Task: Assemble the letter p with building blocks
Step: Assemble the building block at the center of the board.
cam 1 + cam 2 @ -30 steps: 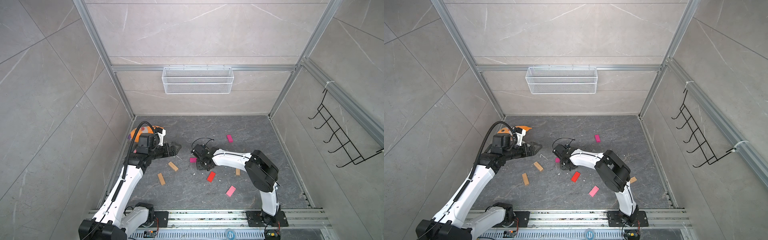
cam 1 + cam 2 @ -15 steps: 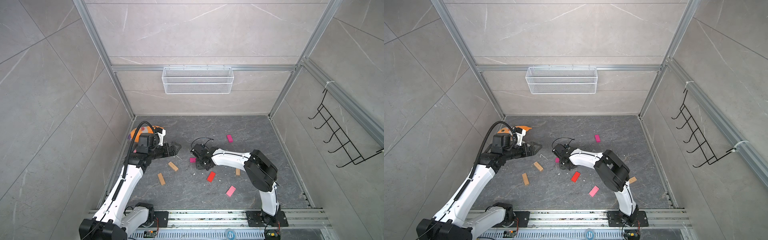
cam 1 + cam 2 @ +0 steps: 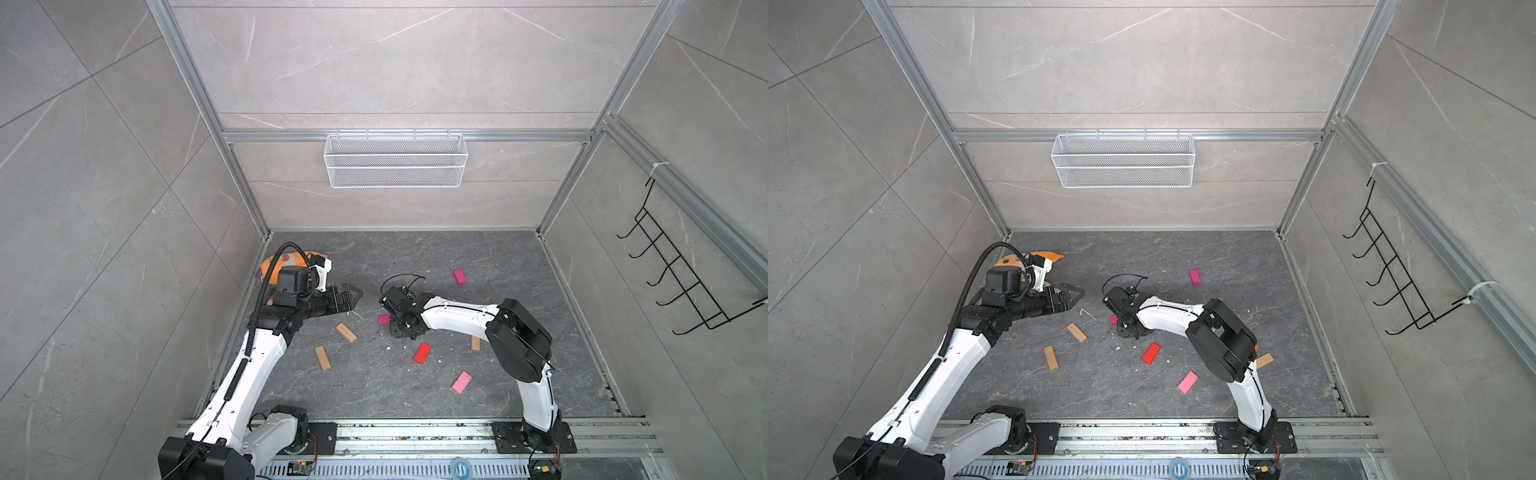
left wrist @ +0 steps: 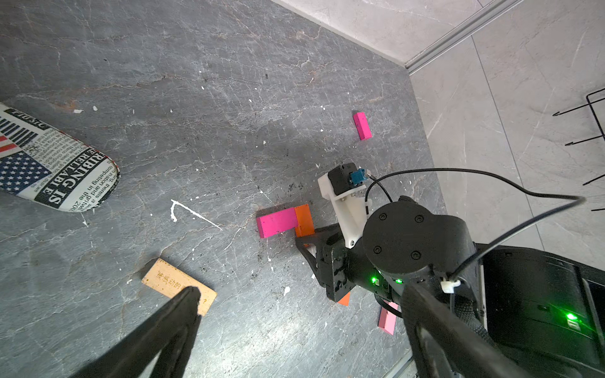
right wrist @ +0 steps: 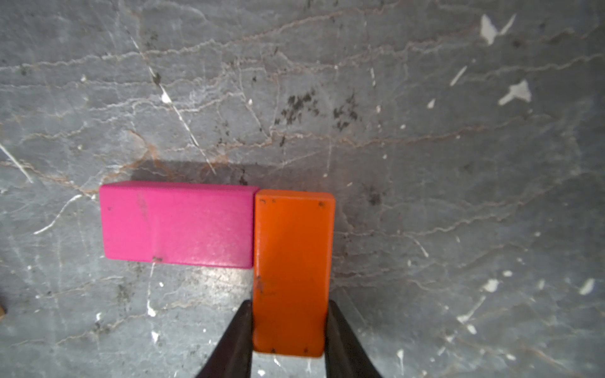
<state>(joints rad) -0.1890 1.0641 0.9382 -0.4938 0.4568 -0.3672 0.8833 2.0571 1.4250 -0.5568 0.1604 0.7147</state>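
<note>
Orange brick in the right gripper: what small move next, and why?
Probably open the right gripper and lift straight up: the orange brick appears to sit on the floor, its long side flush against the end of the magenta brick, forming a square corner.

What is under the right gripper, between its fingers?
An orange brick, clamped by the right gripper, its long side against the end of a magenta brick on the grey floor. In both top views the gripper covers it. Its underside is hidden.
</note>
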